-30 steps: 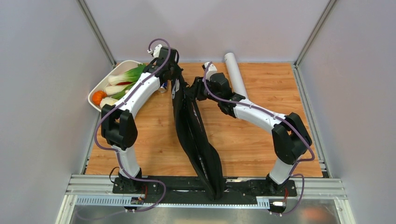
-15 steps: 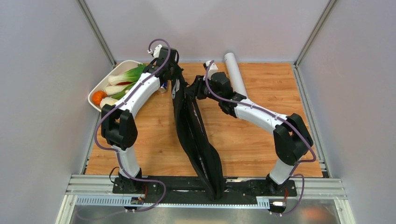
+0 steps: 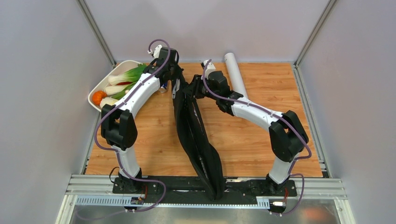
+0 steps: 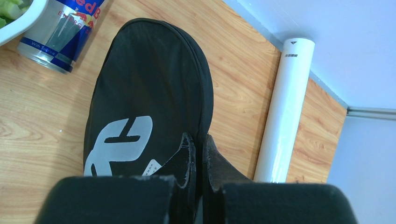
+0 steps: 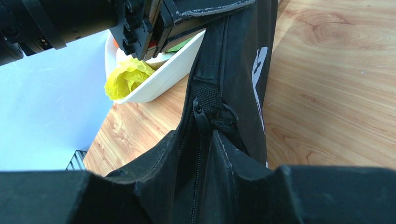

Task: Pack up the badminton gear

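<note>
L gripper [image 4: 198,140] was shut tight, pads pinching a fold of the racket bag [image 4: 140,84] near its far, rounded end. R gripper [image 5: 201,135] stood part-closed w/ the bag's zip seam btwn its pads, not yet gripped. The zip pull [image 5: 210,109] sat just past the tips, toward 12 o'clock in that wrist view. Each gripper's own bulk blocked the bottom of its wrist view, so exact contact was hard to make out.

Bag: black woven fabric, long and narrow, running 12 to 6 o'clock down the middle of the tabletop [image 3: 252,140], near end lying over the base rail. Contents hidden. Its white logo [image 4: 121,144] was part-covered by the L gripper; no word legible.

White tube [image 4: 285,107], smooth and round, lay at approx 1 o'clock from the R gripper in top view, its lower end hidden behind the R arm. The grey print near its cap was too small to read. Drink can [image 4: 60,32], blue-silver, sat at 10 o'clock in L wrist view, cut off: only "edB" read. White tray [image 5: 159,79], glossy, held a yellow-green leaf [image 5: 128,74]. Tabletop was pale wood grain.
</note>
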`<control>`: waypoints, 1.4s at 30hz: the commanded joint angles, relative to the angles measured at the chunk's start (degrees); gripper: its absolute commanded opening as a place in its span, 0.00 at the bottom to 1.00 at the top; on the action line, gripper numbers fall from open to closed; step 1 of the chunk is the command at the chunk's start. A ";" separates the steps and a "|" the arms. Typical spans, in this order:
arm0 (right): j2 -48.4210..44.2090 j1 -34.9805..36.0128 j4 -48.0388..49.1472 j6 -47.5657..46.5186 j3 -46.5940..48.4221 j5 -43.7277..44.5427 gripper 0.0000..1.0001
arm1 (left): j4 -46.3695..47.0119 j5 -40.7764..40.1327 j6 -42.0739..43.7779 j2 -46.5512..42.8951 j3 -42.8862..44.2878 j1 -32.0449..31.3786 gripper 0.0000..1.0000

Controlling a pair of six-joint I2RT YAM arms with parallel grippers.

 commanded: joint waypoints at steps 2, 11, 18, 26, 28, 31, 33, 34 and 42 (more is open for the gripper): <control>1.21 0.17 0.65 0.71 3.57 0.47 0.36 | -2.30 4.70 -1.52 -1.18 -1.69 -0.26 0.00; 3.11 0.13 0.06 0.42 5.52 -0.46 0.36 | -2.05 3.77 -1.04 -1.77 -2.18 -0.29 0.00; 3.32 0.17 -1.00 -0.34 6.38 0.62 0.32 | -1.71 3.84 -0.91 -2.05 -2.22 -0.23 0.00; 3.73 0.07 -2.13 -0.37 6.62 0.27 0.33 | -0.85 4.54 -0.99 -2.12 -3.00 -0.29 0.00; 3.93 0.09 -2.35 -0.44 6.68 -0.14 0.33 | -0.64 4.83 -0.89 -2.10 -3.19 -0.26 0.00; 3.95 0.08 -2.45 -0.37 6.61 -0.29 0.32 | -0.28 5.10 -0.85 -2.11 -3.46 -0.26 0.00; 4.15 0.03 -2.49 -0.37 6.81 -0.36 0.25 | -0.13 4.94 -0.69 -2.15 -3.70 -0.30 0.00; 4.32 0.01 -2.53 -0.37 6.95 -0.45 0.21 | -0.10 4.86 -0.63 -2.24 -3.78 -0.26 0.00; 2.83 -0.17 -3.40 -1.49 5.83 -0.11 0.00 | 1.57 2.79 0.00 -2.71 -4.04 -0.29 0.00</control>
